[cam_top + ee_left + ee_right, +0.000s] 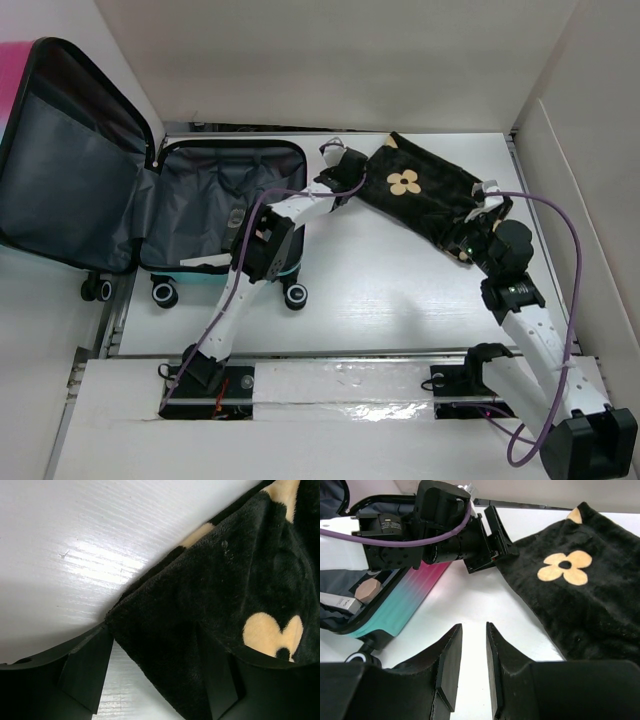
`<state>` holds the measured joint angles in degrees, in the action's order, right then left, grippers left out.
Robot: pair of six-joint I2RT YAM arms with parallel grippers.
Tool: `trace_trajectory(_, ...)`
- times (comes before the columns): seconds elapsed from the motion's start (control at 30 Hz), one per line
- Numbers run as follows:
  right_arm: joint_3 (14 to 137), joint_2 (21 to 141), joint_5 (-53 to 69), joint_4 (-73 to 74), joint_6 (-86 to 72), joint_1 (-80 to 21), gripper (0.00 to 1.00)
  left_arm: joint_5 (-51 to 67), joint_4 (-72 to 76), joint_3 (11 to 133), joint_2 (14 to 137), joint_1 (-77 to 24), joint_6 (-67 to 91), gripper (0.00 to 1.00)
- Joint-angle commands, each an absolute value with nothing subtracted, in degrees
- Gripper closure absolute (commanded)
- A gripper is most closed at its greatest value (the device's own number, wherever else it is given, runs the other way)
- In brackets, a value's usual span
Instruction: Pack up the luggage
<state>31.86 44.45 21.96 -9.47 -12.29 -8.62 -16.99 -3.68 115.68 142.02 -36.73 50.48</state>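
The luggage [205, 190] lies open at the left, its lid [70, 180] raised and the dark grey lining showing; its pink-to-teal shell [410, 600] shows in the right wrist view. The black pouch with tan flowers [420, 190] lies on the table right of it. My left gripper [345, 180] is at the pouch's left end, jaws apart with a corner of the plush pouch [225, 580] between the fingers [85, 670]. My right gripper [473, 626] hovers over the pouch's [590, 595] right end, jaws a narrow gap apart and empty.
Small items lie inside the suitcase: a beige block [367, 590] and a white box [340, 602]. Black wheels [297, 295] stick out at its near edge. White walls close in the back and right side. A white rail [340, 385] runs along the near edge.
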Motion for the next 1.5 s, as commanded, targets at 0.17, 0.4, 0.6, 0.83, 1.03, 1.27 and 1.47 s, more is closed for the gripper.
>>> trace_trajectory(0.17, 32.3, 42.7, 21.2, -12.1, -12.6, -8.3, 0.69, -14.5, -3.6, 117.9, 144.8, -38.1, 53.2, 0.55)
trace_trajectory(0.4, 32.7, 42.0, 20.7, -11.1, -12.3, -8.3, 0.72, -5.1, 2.4, 120.7, 147.6, -35.8, 52.9, 1.0)
trace_trajectory(0.6, 32.6, 40.9, 20.4, -10.9, -12.0, -8.3, 0.73, -5.6, 7.3, 117.0, 140.9, -35.2, 45.7, 1.0)
trace_trajectory(0.83, 32.5, 41.7, 19.7, -11.3, -12.3, -8.3, 0.73, -5.5, 5.8, 116.2, 127.4, -33.6, 31.6, 1.0)
trace_trajectory(1.03, 32.8, 40.6, 18.2, -10.3, -12.0, -8.3, 0.73, -1.2, 3.1, 112.2, 113.8, -26.2, 25.8, 1.0)
trace_trajectory(1.27, 33.4, 39.4, 18.3, -9.2, -11.8, -9.6, 0.73, 2.5, 5.3, 94.2, 97.7, -10.6, 27.2, 1.0)
trace_trajectory(1.47, 33.7, 38.7, 18.0, -8.5, -11.5, -10.1, 0.73, 4.0, 8.6, 72.6, 85.0, 5.8, 32.3, 1.0)
